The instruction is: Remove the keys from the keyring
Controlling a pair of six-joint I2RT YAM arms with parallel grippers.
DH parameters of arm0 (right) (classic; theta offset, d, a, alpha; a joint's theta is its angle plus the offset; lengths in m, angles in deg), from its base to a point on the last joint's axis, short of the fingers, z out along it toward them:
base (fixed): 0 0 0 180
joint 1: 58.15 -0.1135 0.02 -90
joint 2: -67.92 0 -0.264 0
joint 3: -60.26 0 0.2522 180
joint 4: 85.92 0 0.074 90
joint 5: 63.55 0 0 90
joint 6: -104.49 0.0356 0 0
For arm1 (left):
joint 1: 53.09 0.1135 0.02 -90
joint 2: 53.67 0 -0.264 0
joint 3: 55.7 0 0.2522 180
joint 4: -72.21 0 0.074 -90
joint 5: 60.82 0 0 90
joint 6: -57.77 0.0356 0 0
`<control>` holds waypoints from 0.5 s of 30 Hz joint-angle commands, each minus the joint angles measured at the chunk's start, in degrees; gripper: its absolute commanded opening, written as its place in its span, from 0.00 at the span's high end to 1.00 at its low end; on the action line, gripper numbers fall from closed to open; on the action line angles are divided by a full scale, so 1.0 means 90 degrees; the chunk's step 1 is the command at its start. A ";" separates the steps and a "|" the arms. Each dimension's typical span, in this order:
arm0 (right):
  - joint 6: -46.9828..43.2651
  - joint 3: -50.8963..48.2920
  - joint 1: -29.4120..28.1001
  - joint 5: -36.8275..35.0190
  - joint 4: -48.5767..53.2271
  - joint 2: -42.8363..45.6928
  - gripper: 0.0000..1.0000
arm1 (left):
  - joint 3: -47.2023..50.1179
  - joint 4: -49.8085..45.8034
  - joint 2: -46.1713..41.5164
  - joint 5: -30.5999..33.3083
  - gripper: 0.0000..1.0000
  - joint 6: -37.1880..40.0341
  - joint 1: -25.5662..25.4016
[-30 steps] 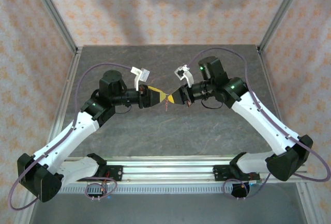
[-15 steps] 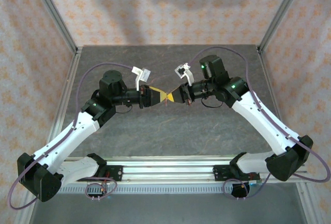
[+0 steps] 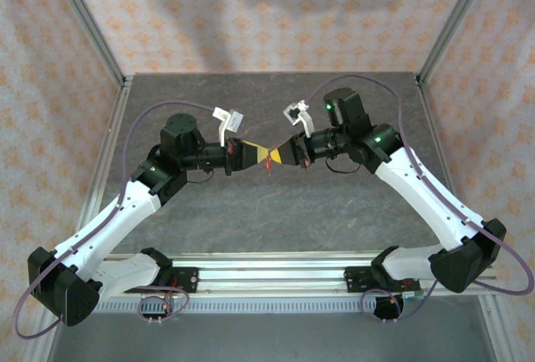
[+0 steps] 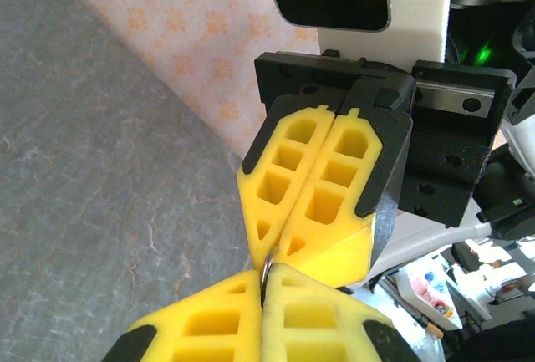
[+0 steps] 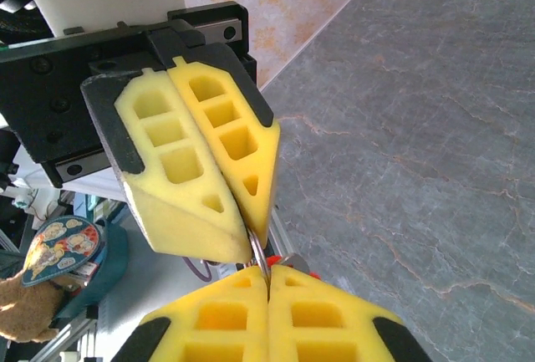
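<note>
Above the middle of the table, the thin metal keyring point(image 3: 268, 157) is pinched from both sides by the yellow fingertips of the two grippers, which meet tip to tip. My left gripper point(image 3: 257, 153) is shut on the ring's edge point(image 4: 267, 267), its pads point(image 4: 209, 320) pressed together. The right gripper point(image 3: 280, 156) is shut on the same ring point(image 5: 258, 252) from the other side. A small silver key with a red head point(image 5: 294, 260) hangs just behind the right fingertips. Any other keys are hidden by the foam fingers.
The grey marbled table point(image 3: 267, 211) lies below the raised grippers. Aluminium frame posts point(image 3: 88, 23) stand at the back corners and patterned walls close three sides. A metal rail point(image 3: 267, 274) with the arm bases runs along the near edge.
The left gripper has closed fully onto the keyring. The right gripper has stayed shut on it and shifted slightly; both tips remain together above the table centre.
</note>
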 commanded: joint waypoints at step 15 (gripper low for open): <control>0.1681 -0.1237 0.0507 -0.1686 -0.2009 0.1217 0.63 | -0.0081 -0.0655 -0.0565 0.2159 1.00 0.0858 -0.0071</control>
